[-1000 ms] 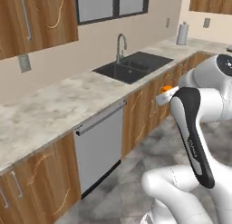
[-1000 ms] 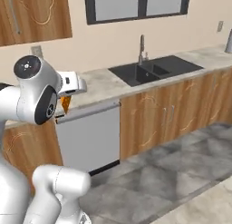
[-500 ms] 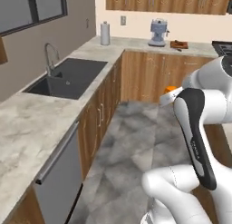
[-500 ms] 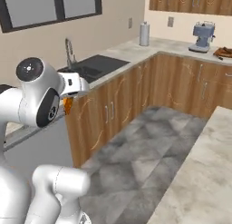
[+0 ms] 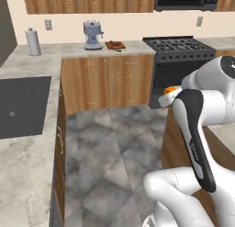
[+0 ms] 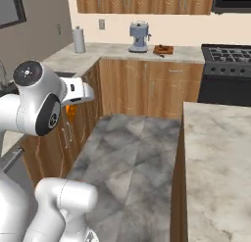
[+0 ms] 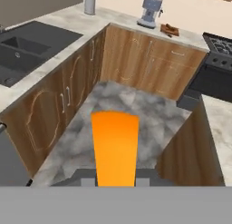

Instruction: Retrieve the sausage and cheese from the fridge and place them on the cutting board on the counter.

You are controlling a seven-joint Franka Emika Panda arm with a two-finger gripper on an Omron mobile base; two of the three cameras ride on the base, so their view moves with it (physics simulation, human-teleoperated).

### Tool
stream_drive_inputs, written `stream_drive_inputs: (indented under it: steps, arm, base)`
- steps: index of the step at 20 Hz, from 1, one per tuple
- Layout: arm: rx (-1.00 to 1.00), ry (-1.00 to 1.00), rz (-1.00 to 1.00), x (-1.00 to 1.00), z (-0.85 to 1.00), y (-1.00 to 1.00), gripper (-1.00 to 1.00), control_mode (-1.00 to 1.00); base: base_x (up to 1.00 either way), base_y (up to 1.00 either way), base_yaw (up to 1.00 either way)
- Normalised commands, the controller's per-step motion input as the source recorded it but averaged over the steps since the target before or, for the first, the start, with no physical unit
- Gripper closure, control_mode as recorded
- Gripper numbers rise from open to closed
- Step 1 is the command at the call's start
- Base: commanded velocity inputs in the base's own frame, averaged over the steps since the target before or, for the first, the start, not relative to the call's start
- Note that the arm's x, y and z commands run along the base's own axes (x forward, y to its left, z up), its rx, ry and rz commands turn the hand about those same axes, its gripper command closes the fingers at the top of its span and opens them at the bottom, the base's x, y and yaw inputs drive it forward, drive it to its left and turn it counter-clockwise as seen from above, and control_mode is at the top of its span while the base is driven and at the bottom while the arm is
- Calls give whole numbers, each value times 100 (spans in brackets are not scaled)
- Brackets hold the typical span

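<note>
Fingers of the two-finger gripper (image 7: 116, 182) are clamped on the orange-yellow wedge of cheese (image 7: 115, 146), which juts up between them in the hand view, above the grey stone-look floor (image 7: 136, 105). In the left base view a sliver of the orange wedge (image 5: 171, 89) peeks out past the white arm, carried in mid-air over the floor — well apart from the far light marbled stone counter (image 5: 73, 51). On that counter lies the flat reddish-brown wooden cutting board (image 5: 114, 45), just beside the grey coffee machine (image 5: 92, 35), with a dark-handled knife (image 6: 160, 54) just in front of it; whether anything sits on the board cannot be told. A white paper-towel roll (image 5: 33, 42) stands farther left, and the black gas stove (image 5: 179, 44) sits to the right.
</note>
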Motion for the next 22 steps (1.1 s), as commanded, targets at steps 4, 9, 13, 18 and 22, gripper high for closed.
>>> stream_drive_inputs:
  steps: [4,9,13,18,22]
  arm:
    - [0,0,0,0,0,0,100,100]
    - [0,0,0,0,0,0,100,100]
    - [0,0,0,0,0,0,100,100]
    - [0,0,0,0,0,0,100,100]
    - [0,0,0,0,0,0,100,100]
  base:
    - [100,38,-34]
    - [100,24,-4]
    - [100,35,0]
    - [100,8,-5]
    - [100,9,-6]
